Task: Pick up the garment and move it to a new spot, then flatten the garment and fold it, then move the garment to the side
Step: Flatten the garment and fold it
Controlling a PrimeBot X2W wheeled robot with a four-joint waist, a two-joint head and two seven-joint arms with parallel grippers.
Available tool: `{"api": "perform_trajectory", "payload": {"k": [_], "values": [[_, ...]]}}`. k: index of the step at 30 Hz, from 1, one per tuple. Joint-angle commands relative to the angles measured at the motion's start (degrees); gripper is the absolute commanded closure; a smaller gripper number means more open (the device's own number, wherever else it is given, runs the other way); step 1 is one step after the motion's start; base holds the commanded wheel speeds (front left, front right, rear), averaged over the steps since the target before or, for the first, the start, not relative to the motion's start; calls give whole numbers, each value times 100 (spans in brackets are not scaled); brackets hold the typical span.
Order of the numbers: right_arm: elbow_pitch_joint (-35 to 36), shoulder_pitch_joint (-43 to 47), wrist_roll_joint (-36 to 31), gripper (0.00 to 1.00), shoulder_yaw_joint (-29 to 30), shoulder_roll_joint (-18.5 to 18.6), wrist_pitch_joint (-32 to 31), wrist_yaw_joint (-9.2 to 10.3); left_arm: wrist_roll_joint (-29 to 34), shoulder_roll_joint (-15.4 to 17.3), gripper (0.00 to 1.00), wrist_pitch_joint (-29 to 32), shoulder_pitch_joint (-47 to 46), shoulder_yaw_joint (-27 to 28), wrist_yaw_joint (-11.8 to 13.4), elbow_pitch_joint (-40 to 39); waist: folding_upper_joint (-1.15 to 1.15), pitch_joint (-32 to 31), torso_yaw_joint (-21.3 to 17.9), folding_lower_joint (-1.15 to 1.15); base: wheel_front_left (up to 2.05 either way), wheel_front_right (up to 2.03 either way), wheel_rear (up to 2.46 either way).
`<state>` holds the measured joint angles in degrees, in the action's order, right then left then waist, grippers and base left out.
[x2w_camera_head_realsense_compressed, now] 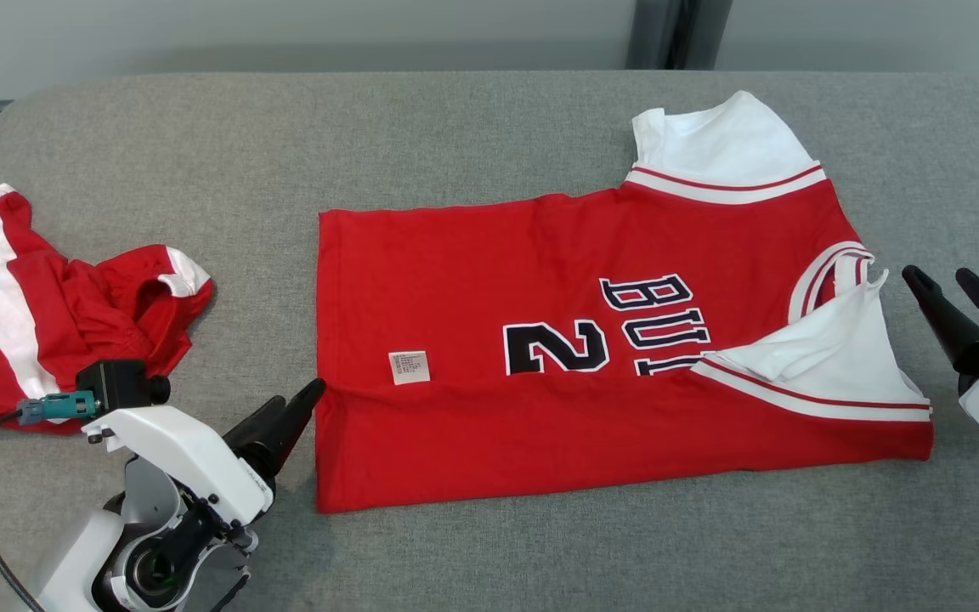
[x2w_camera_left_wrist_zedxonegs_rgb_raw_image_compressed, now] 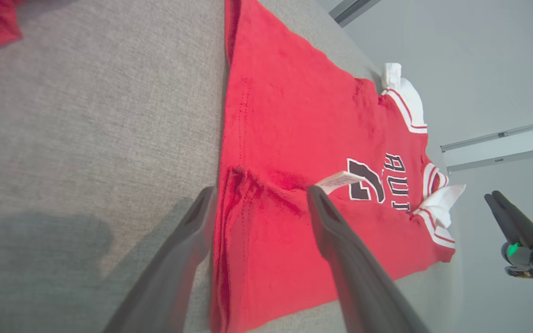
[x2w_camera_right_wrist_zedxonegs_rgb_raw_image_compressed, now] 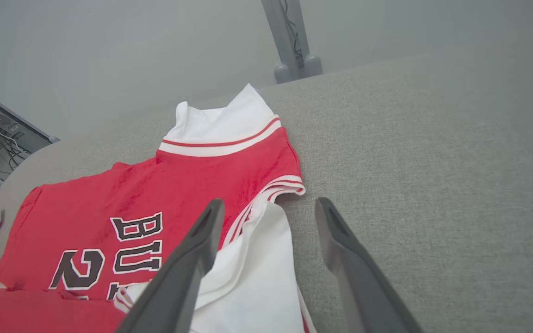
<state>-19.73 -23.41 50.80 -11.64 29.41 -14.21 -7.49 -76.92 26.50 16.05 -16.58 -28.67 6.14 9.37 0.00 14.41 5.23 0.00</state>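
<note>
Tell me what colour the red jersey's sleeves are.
The short sleeves are white with a red stripe; head view shows best.

A fold in the red fabric jersey (x2w_camera_head_realsense_compressed: 472, 272) hid part of its black lettering (x2w_camera_head_realsense_compressed: 655, 323); print on the small white label (x2w_camera_head_realsense_compressed: 409, 367) was illegible.

Red white-sleeved jersey (x2w_camera_head_realsense_compressed: 540, 272), spread flat, near edge folded over

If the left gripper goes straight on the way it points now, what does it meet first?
Most likely the hem of the red shirt, just ahead of the left gripper; its height is unclear.
</note>
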Motion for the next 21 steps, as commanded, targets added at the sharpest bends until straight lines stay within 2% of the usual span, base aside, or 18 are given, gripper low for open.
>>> {"api": "perform_trajectory", "payload": {"k": [1,5,9,13,16,18,21], "values": [[10,71,-68,0,43,60,203,0,119,-9,0,-183,-31,71,26,-4,0,-112,-11,0,0,0,0],[185,222,-307,0,117,90,727,0,454,-68,0,-764,-3,150,58,-64,0,-299,-40,0,0,0,0],[372,438,-807,0,184,90,1402,0,1118,-46,0,-1509,18,77,127,-143,0,-497,-81,0,0,0,0],[455,714,-1487,0,359,-64,2083,0,1634,-161,0,-2263,118,38,235,-177,0,-707,-127,0,0,0,0],[524,965,-2243,0,472,-219,2502,0,1996,-232,0,-2792,199,74,316,-186,0,-811,-166,0,0,0,0],[527,1045,-2429,0,558,-334,2602,1,2090,-300,0,-2920,232,125,358,-169,0,-834,-178,0,0,0,0],[596,1263,-2968,0,809,-630,2800,1,2662,-396,0,-3100,317,315,498,-120,0,-861,-203,0,0,0,0]]}}
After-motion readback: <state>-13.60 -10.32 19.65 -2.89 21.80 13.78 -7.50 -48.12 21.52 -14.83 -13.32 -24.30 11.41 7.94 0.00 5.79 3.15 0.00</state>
